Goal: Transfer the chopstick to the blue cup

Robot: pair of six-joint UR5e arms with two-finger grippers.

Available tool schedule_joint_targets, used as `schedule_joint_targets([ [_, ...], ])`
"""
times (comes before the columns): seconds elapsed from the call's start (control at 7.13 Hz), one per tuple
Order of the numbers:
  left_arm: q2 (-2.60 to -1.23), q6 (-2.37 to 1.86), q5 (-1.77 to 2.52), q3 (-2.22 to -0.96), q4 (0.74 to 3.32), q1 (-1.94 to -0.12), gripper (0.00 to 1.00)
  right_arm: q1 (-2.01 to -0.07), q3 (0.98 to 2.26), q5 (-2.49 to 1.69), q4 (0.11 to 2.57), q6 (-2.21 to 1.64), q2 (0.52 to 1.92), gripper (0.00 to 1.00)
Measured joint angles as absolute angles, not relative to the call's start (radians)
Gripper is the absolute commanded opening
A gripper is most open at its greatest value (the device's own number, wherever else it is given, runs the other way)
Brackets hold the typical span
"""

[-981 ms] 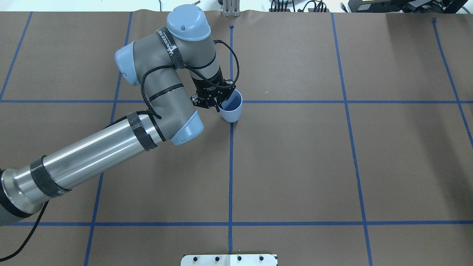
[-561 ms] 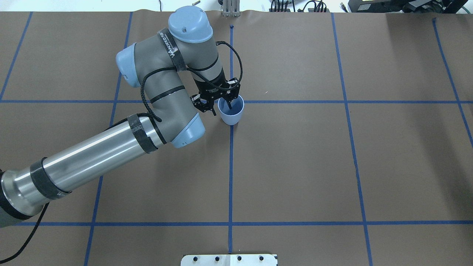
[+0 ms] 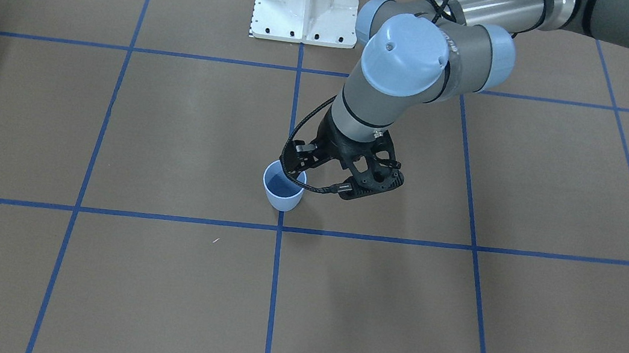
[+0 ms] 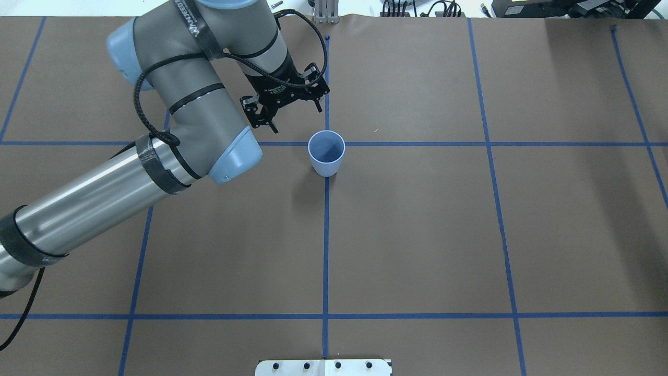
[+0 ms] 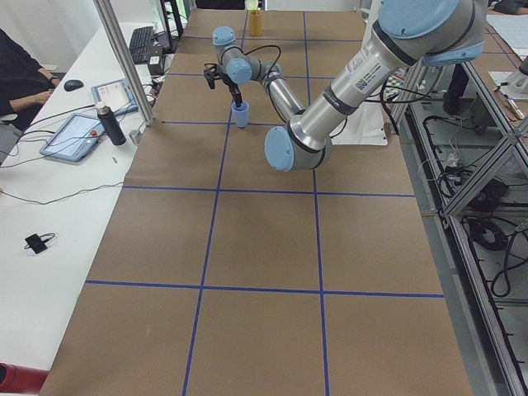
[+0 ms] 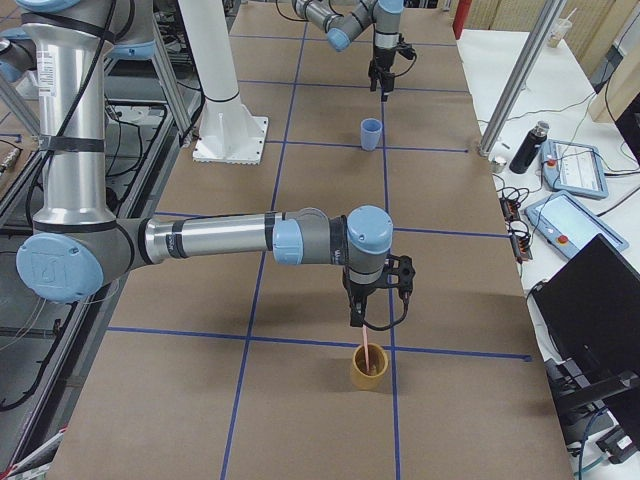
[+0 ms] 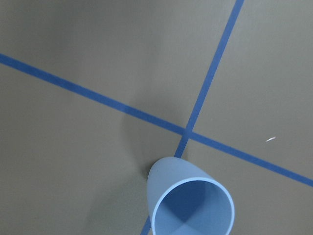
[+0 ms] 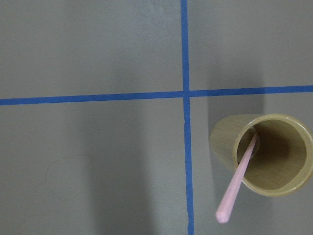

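Note:
The blue cup (image 4: 326,152) stands upright and empty just beside a crossing of the blue tape lines; it also shows in the front view (image 3: 283,189) and the left wrist view (image 7: 191,204). My left gripper (image 4: 295,118) is open and empty, raised above the table behind and to the left of the cup, clear of it. One pink chopstick (image 8: 238,183) leans in a tan cup (image 8: 266,156) at the table's right end. My right gripper (image 6: 374,312) hovers just above that cup (image 6: 369,370); it is open.
A tiny white fleck (image 4: 374,130) lies on the brown table beyond the blue cup. A white base plate (image 3: 306,2) is bolted at the robot's side of the table. A side table (image 6: 560,180) with tablets and a bottle runs along the far edge.
My left gripper held the tilted blue cup by its rim, set it upright and opened. It has since risen and drawn back to the left, away from the cup.

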State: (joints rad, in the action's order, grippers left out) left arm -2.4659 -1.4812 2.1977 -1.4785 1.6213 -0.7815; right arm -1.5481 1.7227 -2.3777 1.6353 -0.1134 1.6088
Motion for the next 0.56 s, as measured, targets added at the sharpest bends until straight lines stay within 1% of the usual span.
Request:
schedule_joint_targets([
  [0.28,-2.441,-1.475,2.198,-1.509,1.614,-0.79,0.98,-1.574,1.67,-2.378,1.65,-0.124,1.582,1.0],
  [0.56,-2.434,-1.474,2.197,-1.515,1.613,-0.793,0.98,-1.585,1.65,-2.369,1.649,-0.123,1.539,0.97],
])
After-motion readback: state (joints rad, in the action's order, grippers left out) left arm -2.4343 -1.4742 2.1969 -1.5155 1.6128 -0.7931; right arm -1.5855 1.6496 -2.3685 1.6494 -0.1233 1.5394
